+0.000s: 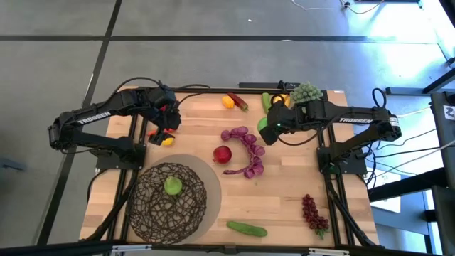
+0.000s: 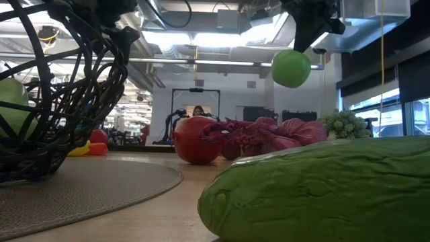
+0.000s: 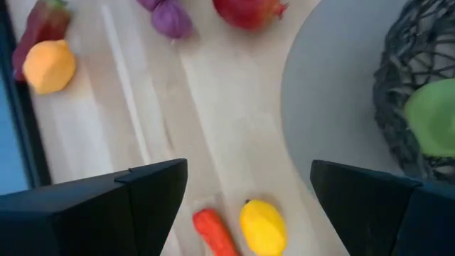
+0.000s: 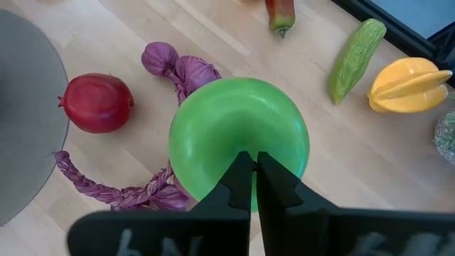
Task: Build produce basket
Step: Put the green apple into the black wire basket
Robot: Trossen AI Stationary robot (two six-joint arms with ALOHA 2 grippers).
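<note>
Presently, from left to right:

- The left gripper (image 1: pixel 165 128) hangs over the table's left rear, fingers (image 3: pixel 153 192) spread wide and holding nothing; a yellow fruit (image 3: pixel 263 226) and an orange piece (image 3: pixel 213 231) lie on the wood directly below.
- The basket (image 1: pixel 168 201) stands on a grey round mat (image 1: pixel 208 174) at the front left, with one green apple (image 1: pixel 173 185) inside.
- A red pomegranate (image 1: pixel 222 153) and a purple braided string (image 1: pixel 249 151) lie mid-table, just beside each other.
- A cucumber (image 1: pixel 247 228) lies at the front edge.
- The right gripper (image 4: pixel 250 171) is clamped on a green ball-shaped fruit (image 4: pixel 238 139), held clear above the table.
- A dark-red grape bunch (image 1: pixel 313 213) lies at the front right.
</note>
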